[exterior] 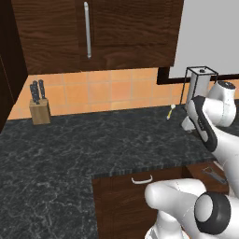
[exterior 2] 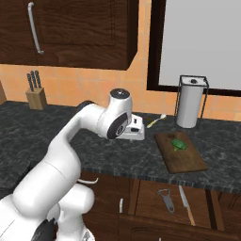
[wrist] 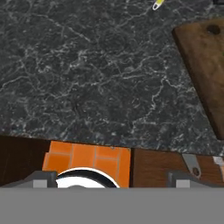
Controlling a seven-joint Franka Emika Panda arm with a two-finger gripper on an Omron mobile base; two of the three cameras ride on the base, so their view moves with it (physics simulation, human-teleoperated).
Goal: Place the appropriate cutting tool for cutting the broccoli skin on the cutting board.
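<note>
The dark brown cutting board [exterior 2: 184, 160] lies on the black counter right of the arm, with the small green broccoli [exterior 2: 178, 145] on its far half. In the hand view the cutting board [wrist: 205, 65] runs along the right edge. Below the counter an open drawer holds a metal peeler [exterior 2: 164, 199] and a knife [exterior 2: 186, 205]. The peeler [wrist: 191, 164] also shows low right in the hand view and as the peeler [exterior: 214, 175] in the left base view. My gripper [exterior 2: 135, 135] hovers over the counter left of the board, open and holding nothing, its fingertips [wrist: 41, 178] far apart.
A knife block [exterior 2: 36, 92] stands at the back left against the tiled wall. A paper towel holder [exterior 2: 190, 101] rises behind the board, and a yellow-handled spoon [exterior 2: 156, 120] lies next to it. Wall cabinets [exterior 2: 80, 28] hang overhead. A shut drawer [exterior: 141, 179] sits under the counter edge.
</note>
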